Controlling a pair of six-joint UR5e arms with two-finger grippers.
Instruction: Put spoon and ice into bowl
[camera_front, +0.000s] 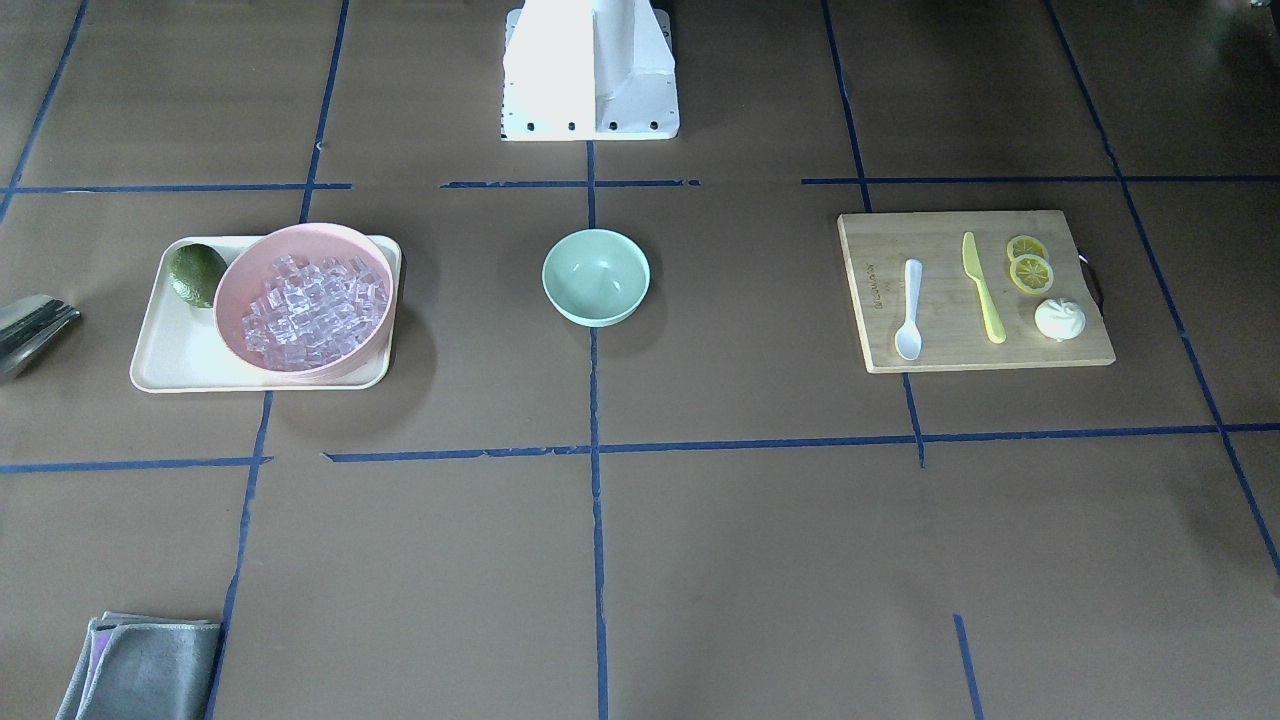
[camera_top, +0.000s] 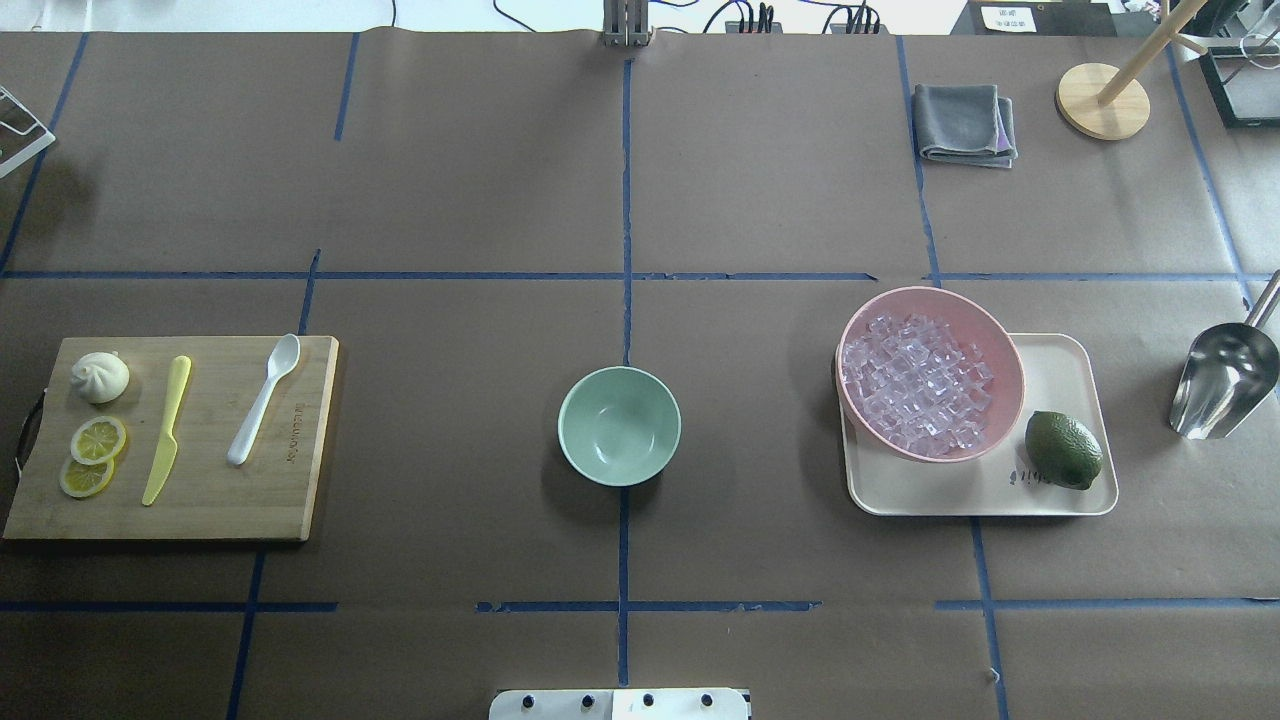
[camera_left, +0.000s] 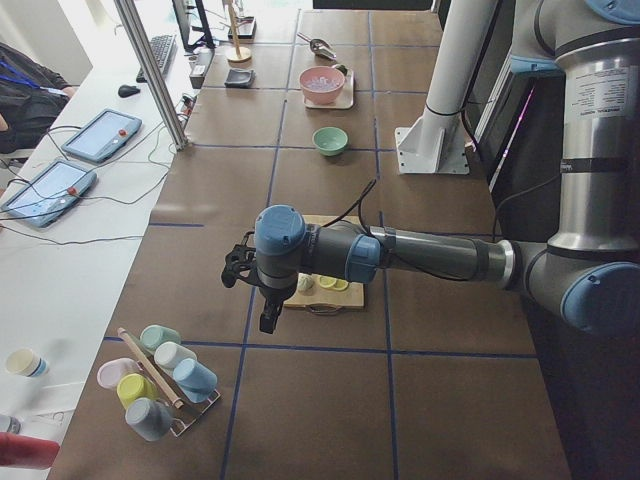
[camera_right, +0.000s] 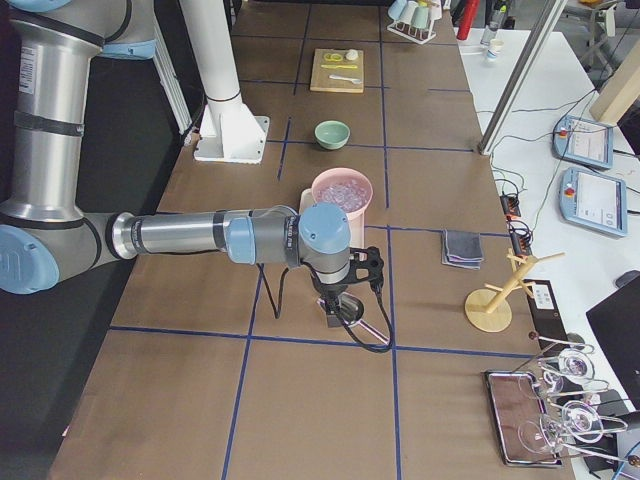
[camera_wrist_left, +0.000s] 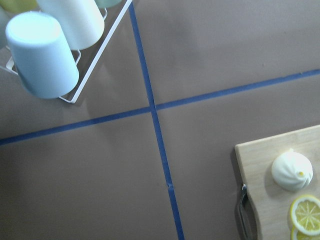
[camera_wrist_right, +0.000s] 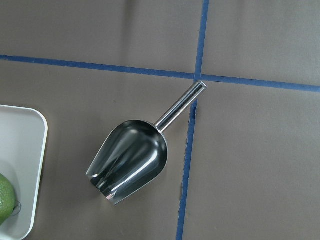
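Observation:
The white spoon (camera_top: 262, 400) lies on a wooden cutting board (camera_top: 290, 480) at the table's left. The ice (camera_top: 918, 385) fills a pink bowl (camera_top: 1005, 365) on a cream tray (camera_top: 1060, 370) at the right. The mint-green bowl (camera_top: 619, 426) stands empty in the middle. My left gripper (camera_left: 269, 322) shows only in the exterior left view, beyond the board's outer end. My right gripper (camera_right: 334, 316) shows only in the exterior right view, over a metal scoop (camera_wrist_right: 131, 160). I cannot tell if either is open or shut.
On the board are a yellow-green knife (camera_top: 166, 428), lemon slices (camera_top: 98, 440) and a white bun (camera_top: 100, 377). An avocado (camera_top: 1063, 449) sits on the tray. A grey cloth (camera_top: 965, 122) and wooden stand (camera_top: 1103, 100) are far right. A cup rack (camera_left: 160, 380) stands past the left end.

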